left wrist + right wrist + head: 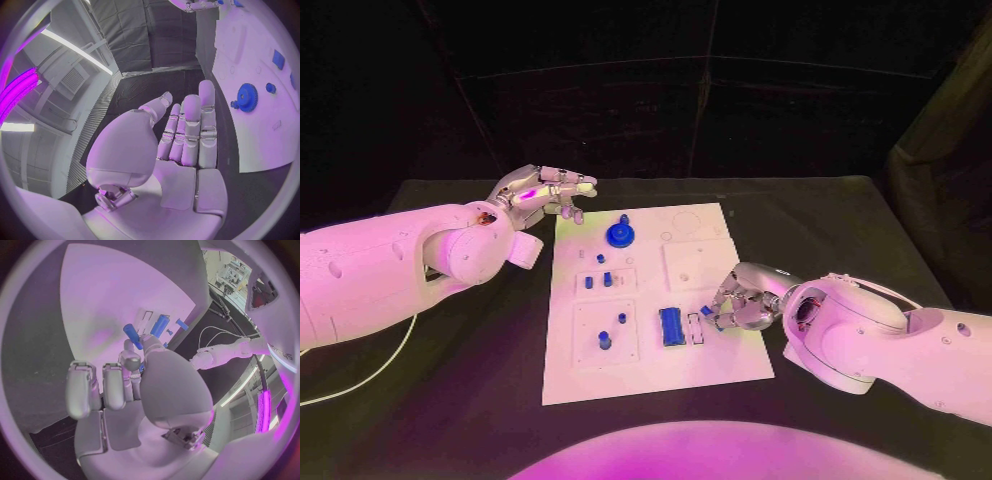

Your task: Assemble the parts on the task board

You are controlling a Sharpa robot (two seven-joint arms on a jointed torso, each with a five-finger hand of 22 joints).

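Observation:
The white task board (pixel 718 355) lies in the middle of the table. On its far part sits a blue gear (pixel 620 236) (pixel 246 97). Small blue pegs (pixel 597 281) stand in its left column, and a blue cylinder (pixel 672 327) (pixel 160 325) lies nearer the front. My left hand (pixel 542 192) (pixel 184 135) hovers over the board's far left corner with its fingers apart and nothing in them. My right hand (pixel 744 300) (pixel 134 375) is at the board's right edge, beside the cylinder. It pinches a small blue peg (pixel 132 333) between thumb and fingertip.
The black table (pixel 848 220) surrounds the board. A white cable (pixel 358 385) lies on it at the front left. Raised white square plates (pixel 692 265) sit on the board's right and left halves. An empty outlined slot (pixel 182 324) lies next to the cylinder.

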